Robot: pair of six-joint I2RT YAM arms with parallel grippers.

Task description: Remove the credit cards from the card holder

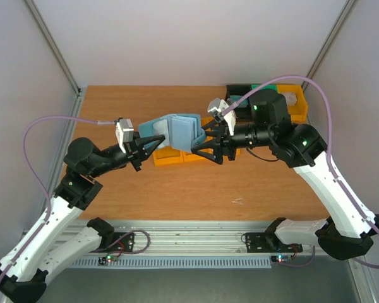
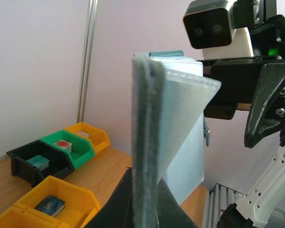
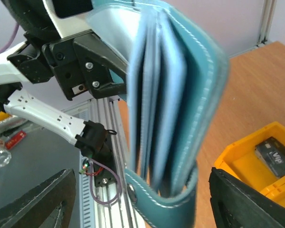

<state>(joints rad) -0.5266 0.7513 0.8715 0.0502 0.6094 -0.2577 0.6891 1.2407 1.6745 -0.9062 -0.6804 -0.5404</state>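
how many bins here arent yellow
2. A black bin at the end of the far row and a green bin right beside it, between it and a yellow bin. The right arm covers part of that corner from above, so another could be hidden.

Bright, even light; blurred close foreground
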